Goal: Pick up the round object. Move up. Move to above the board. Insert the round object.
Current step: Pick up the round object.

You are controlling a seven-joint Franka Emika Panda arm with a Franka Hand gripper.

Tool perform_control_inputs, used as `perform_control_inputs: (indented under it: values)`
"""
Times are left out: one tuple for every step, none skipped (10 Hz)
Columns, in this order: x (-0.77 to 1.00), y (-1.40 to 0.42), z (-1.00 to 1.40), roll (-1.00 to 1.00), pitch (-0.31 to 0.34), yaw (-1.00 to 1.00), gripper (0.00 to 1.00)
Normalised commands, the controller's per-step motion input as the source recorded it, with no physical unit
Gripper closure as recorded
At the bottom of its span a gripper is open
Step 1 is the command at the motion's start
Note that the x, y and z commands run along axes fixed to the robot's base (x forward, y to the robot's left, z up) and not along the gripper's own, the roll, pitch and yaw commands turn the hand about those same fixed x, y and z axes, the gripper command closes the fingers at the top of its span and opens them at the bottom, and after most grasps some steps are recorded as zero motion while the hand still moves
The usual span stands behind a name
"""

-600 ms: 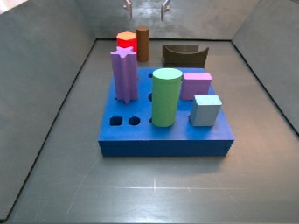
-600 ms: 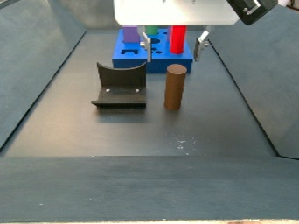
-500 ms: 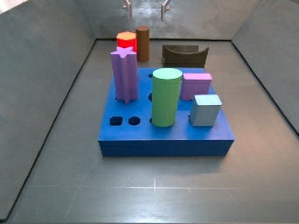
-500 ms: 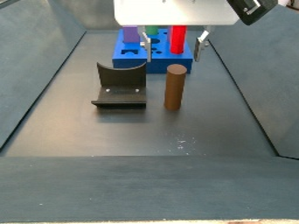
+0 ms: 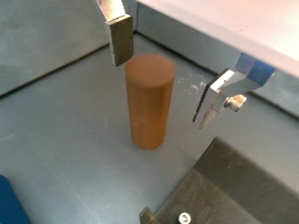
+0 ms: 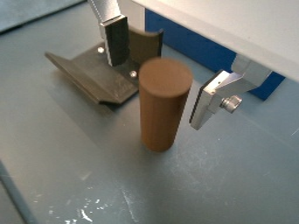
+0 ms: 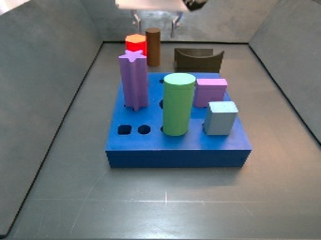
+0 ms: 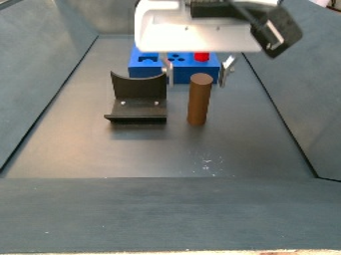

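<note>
— Lower now than a moment back: in both side views the wrist body fills more of the picture, and the gripper (image 6: 158,72) has come down around the round object (image 6: 163,105). Nothing on the floor has shifted.

— Where does the peg stand?

— Upright on the grey floor, just beside the dark brown arch block (image 6: 107,66) and apart from the board (image 7: 175,141), which sits beyond it in a side view (image 8: 180,66). The board already carries a purple star peg (image 7: 133,80), a green cylinder (image 7: 178,103) and two small blocks; a red hexagonal peg (image 7: 134,44) stands near the brown one.

— And the claw?

— Released. In both wrist views the fingers (image 5: 121,40) stand either side of the peg's top with a gap on each side, nothing clasped.

— So the grasp is the step in hand. How should it go?

— I'd judge the plates need to sink a little further, so the pads meet the side of the cylinder well below its rim, not just at the top edge. Centre first: one plate looks nearer the peg than its partner, and an uneven close could tip the peg. Close squarely across the widest part, then lift straight up so the peg stays vertical for the hole.

— Any hazard?

— The arch block sits close to one finger; keep the descent vertical.
</note>
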Motion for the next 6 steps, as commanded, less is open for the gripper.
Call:
perform_control_inputs:
  values:
    - [0.00,-0.04,-0.48,-0.31,-0.017,0.00,0.00]
    - [0.00,0.00,0.00,0.00,0.000,0.00,1.00]
    - [0.00,0.00,0.00,0.00,0.000,0.00,1.00]
    - [0.00,0.00,0.00,0.00,0.000,0.00,1.00]
    - [0.00,0.00,0.00,0.00,0.000,0.00,1.00]
    - [0.00,0.00,0.00,0.00,0.000,0.00,1.00]
